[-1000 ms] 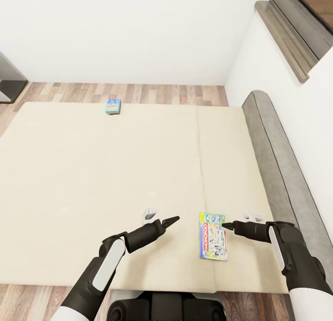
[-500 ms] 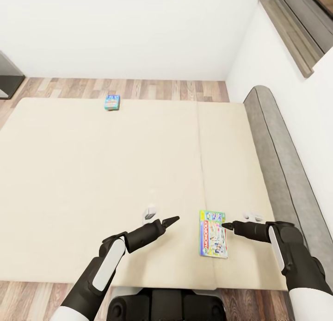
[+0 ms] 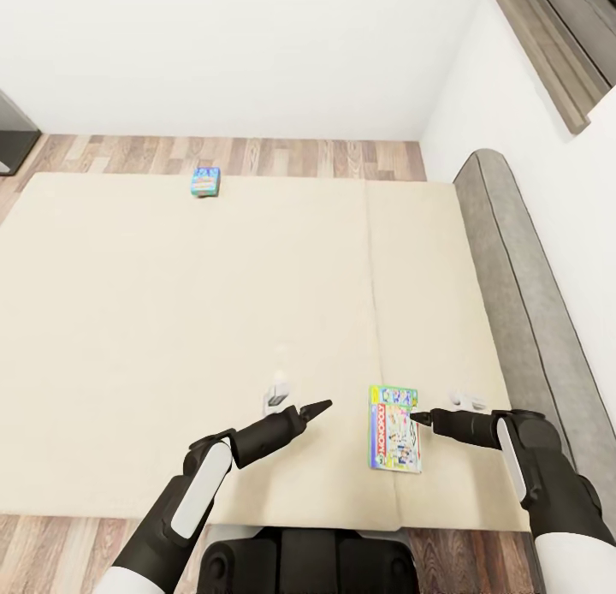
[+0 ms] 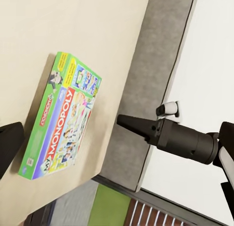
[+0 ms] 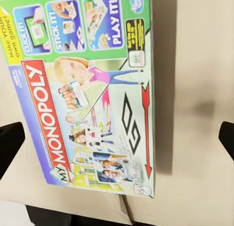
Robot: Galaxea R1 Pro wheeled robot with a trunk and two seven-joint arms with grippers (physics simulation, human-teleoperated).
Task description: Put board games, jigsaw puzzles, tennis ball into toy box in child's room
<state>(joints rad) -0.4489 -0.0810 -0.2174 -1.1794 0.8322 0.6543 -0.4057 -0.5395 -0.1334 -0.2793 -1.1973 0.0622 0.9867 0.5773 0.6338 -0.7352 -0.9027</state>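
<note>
My Monopoly box (image 3: 394, 429) lies flat on the bed (image 3: 171, 320) near its front edge, at about five o'clock on the mattress. My right claw (image 3: 417, 418) hovers just at its right edge, my left claw (image 3: 323, 404) beside it on the other side; I cannot tell either one's grip. The small blue game box (image 3: 205, 181) sits far off at eleven o'clock.

Head camera view shifts: the bed (image 3: 171, 320), the blue board game (image 3: 205, 181) and the Monopoly box (image 3: 393, 429) sit slightly higher in frame, with more wooden floor (image 3: 51, 551) showing at the near bed edge.
</note>
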